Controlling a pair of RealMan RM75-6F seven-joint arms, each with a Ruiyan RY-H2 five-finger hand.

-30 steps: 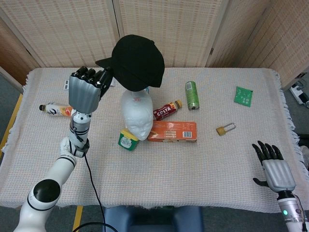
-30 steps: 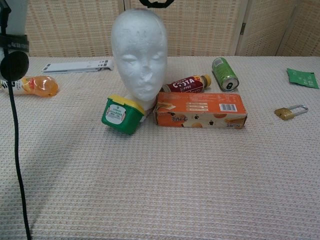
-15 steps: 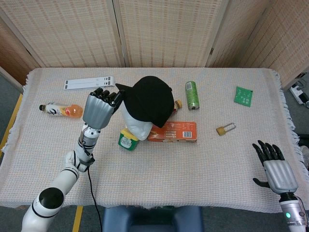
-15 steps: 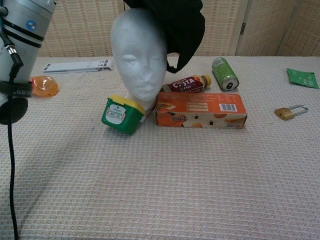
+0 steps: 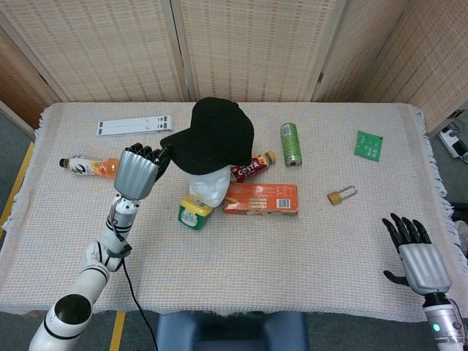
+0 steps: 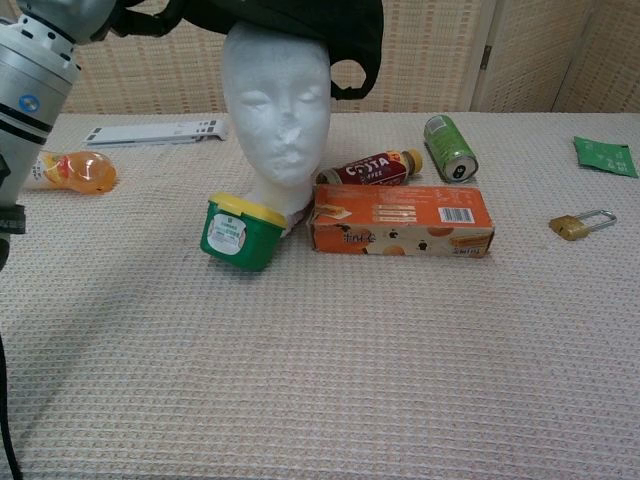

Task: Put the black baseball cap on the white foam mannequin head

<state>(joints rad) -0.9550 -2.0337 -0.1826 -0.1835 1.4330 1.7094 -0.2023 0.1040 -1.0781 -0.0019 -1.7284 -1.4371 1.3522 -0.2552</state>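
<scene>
The black baseball cap (image 5: 213, 136) sits on top of the white foam mannequin head (image 5: 208, 186), its brim pointing left in the head view. From the chest view the cap (image 6: 300, 22) covers the crown above the face (image 6: 275, 115). My left hand (image 5: 137, 172) is raised beside the head and its fingers (image 5: 162, 152) grip the brim's edge. In the chest view, the left forearm (image 6: 38, 70) fills the top left corner. My right hand (image 5: 414, 254) lies open near the table's front right edge, far from the head.
A green tub with a yellow lid (image 5: 191, 212) and an orange box (image 5: 261, 198) lean against the head's base. Behind lie a Costa bottle (image 5: 252, 167) and green can (image 5: 291, 143). A padlock (image 5: 341, 194), green packet (image 5: 368, 145), orange drink bottle (image 5: 88, 166) and white strip (image 5: 135, 126) lie further out.
The cap came down from above, first hanging on the head's side, and now sits tilted on the crown. My left hand dropped with the brim.
</scene>
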